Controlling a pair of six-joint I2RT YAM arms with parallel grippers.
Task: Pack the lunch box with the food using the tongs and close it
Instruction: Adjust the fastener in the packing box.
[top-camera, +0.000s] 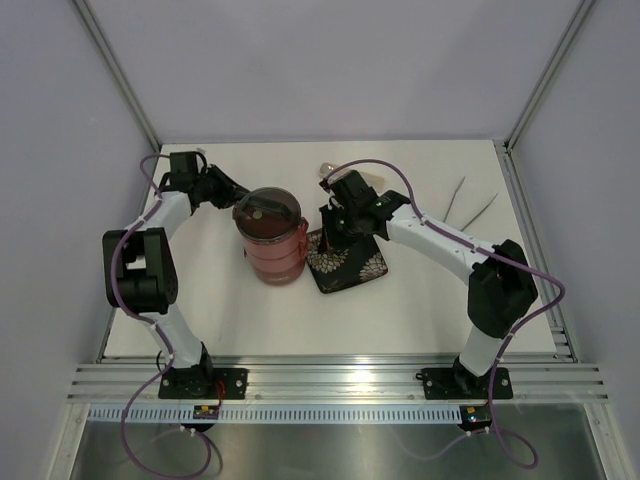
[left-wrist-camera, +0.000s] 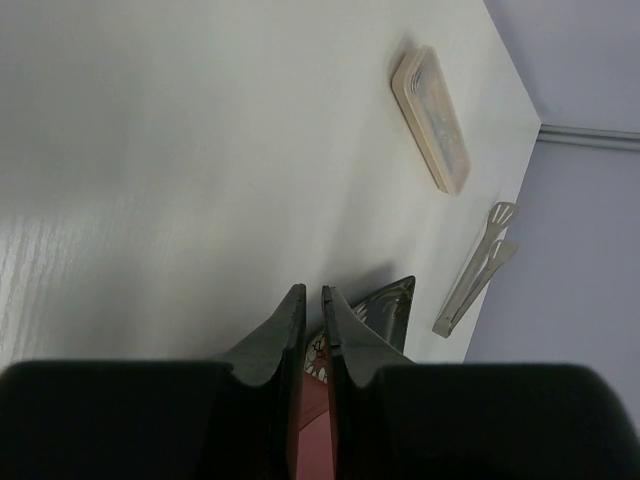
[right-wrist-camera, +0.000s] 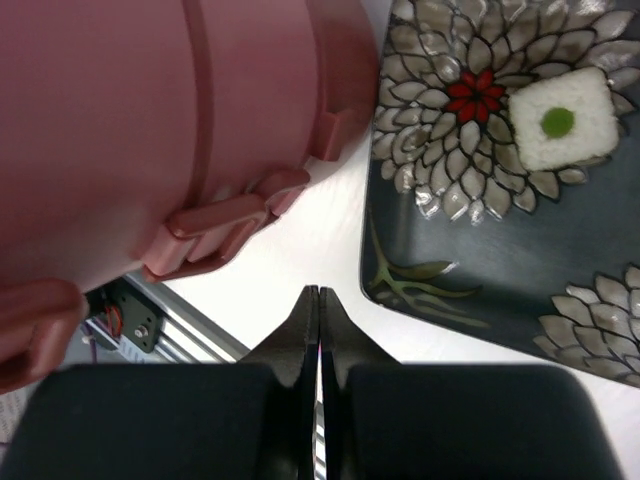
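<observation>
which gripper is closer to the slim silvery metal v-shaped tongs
Right. The right gripper is near the table's middle, left of the silvery metal tongs; the left gripper is farther left, beyond the stacked dusty-red lunch box.

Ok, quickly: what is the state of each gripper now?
Left gripper: almost closed; whether it grips the lunch box cannot be told.
Right gripper: closed, holding nothing.

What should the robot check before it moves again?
1. Lunch box stacked, top lid on: ok.
2. Food packed inside: cannot tell, the box is closed.
3. Tongs lying apart, in neither gripper: ok.
4. Right gripper shut, nothing seen in it: ok.
5. Left gripper gripping something: cannot tell.
6. Plate free of food: only a white square shows; rest cannot tell.
</observation>
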